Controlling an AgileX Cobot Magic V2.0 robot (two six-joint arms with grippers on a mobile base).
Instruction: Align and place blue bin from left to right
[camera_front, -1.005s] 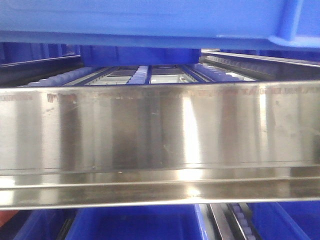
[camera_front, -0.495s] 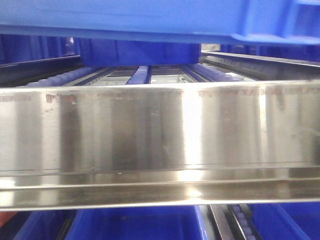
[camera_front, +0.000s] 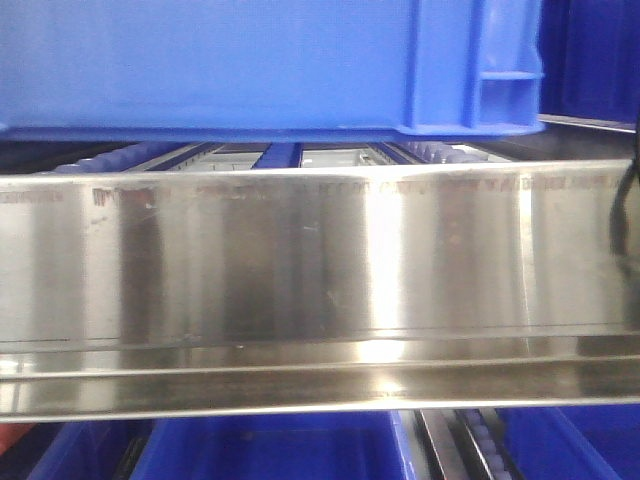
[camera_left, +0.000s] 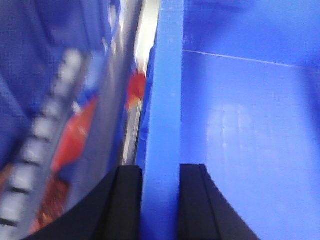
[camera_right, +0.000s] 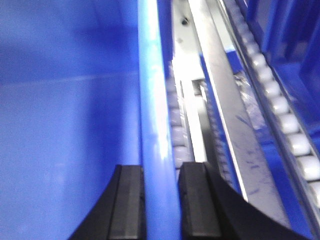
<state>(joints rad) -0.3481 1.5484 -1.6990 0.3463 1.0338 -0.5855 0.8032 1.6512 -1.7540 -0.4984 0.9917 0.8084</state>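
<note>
Blue bin (camera_front: 220, 65) is held above the steel rack rail (camera_front: 300, 260), toward 12 o'clock; its rim is pinched by left hand (camera_left: 160, 200) and right hand (camera_right: 161, 200). Roller tracks (camera_right: 280, 107) are seen beneath.

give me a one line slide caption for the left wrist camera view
Left gripper clamps the blue bin by its rim, one finger outside and one inside the wall.

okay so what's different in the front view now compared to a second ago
The blue bin has come down and shifted left: a second ago only its lower edge showed along the top, now its side wall and ribbed right corner fill the upper frame, hiding the bin behind. A dark cable has entered at the right edge. The steel rail and the lower bins stayed put.
</note>
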